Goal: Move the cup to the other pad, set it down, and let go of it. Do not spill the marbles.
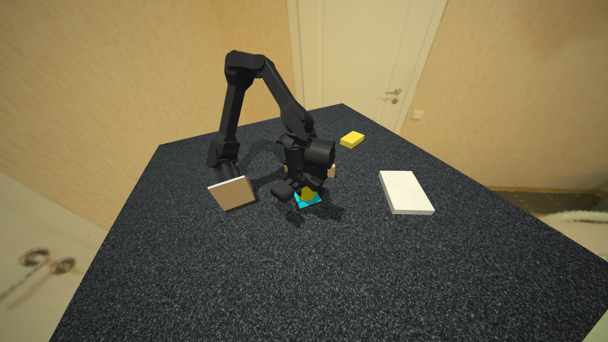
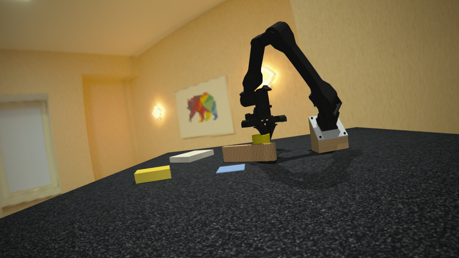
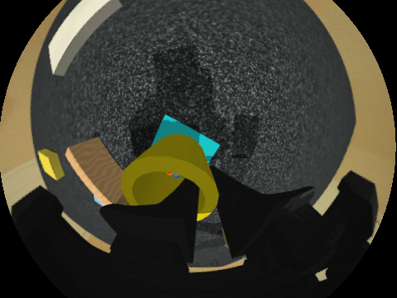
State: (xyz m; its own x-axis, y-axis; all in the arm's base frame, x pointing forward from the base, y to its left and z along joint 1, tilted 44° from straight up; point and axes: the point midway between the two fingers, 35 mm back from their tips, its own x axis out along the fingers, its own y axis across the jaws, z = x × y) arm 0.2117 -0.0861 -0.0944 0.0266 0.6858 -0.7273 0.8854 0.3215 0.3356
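The yellow cup (image 1: 307,194) (image 2: 260,138) (image 3: 175,146) is roughly upright at the cyan pad (image 1: 302,204) (image 3: 170,127), its base over the pad or on it; a small gap cannot be ruled out. My gripper (image 1: 302,188) (image 2: 267,134) (image 3: 203,170) is shut on the cup's wall, one finger inside and one outside. A few marbles, orange (image 3: 169,174) and blue (image 3: 177,175) among them, show inside the cup. The pale blue pad (image 2: 231,168) (image 3: 98,201) lies beyond the wooden block, and in the top view it is hidden.
The wooden block (image 1: 331,171) (image 2: 248,153) (image 3: 99,167) stands between the two pads, close to the cup. A white slab (image 1: 405,191) (image 2: 192,155) (image 3: 76,39) and a yellow block (image 1: 352,138) (image 2: 152,175) (image 3: 51,164) lie farther off to the side.
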